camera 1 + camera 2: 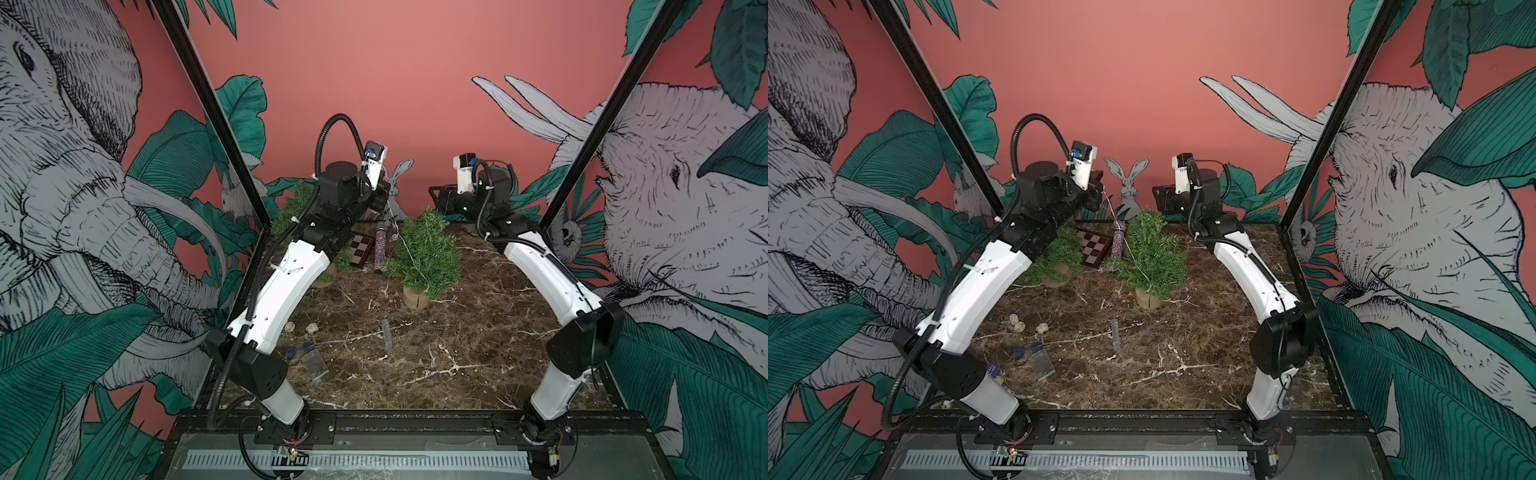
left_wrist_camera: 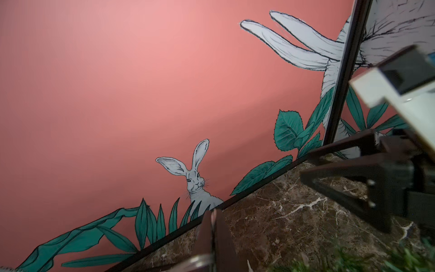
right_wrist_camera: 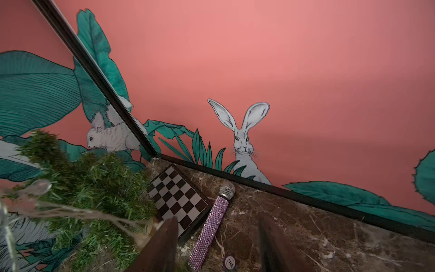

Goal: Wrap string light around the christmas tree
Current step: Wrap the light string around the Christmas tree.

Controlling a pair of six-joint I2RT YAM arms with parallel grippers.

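Note:
The small green christmas tree (image 1: 428, 257) (image 1: 1150, 253) stands on a wooden stump base at the back middle of the marble table. The string light (image 1: 409, 253), a thin pale wire with clear bulbs, runs down the tree's front from my left gripper (image 1: 386, 199) (image 1: 1100, 193). That gripper hangs just above and left of the treetop, and its jaws (image 2: 213, 214) are shut on the wire. My right gripper (image 1: 438, 197) (image 3: 217, 235) stands open and empty to the right of the treetop. The right wrist view shows the tree (image 3: 94, 183) with wire and a bulb (image 3: 42, 186) across it.
A second tree (image 1: 291, 216) stands behind my left arm. A chessboard (image 1: 360, 249), a glittery microphone (image 1: 379, 249) and a poker chip (image 3: 230, 261) lie behind the trees. Nearer the front lie a clear tube (image 1: 387, 334), a clear box (image 1: 313, 361), blue pieces (image 1: 291, 353) and speckled balls (image 1: 311, 328).

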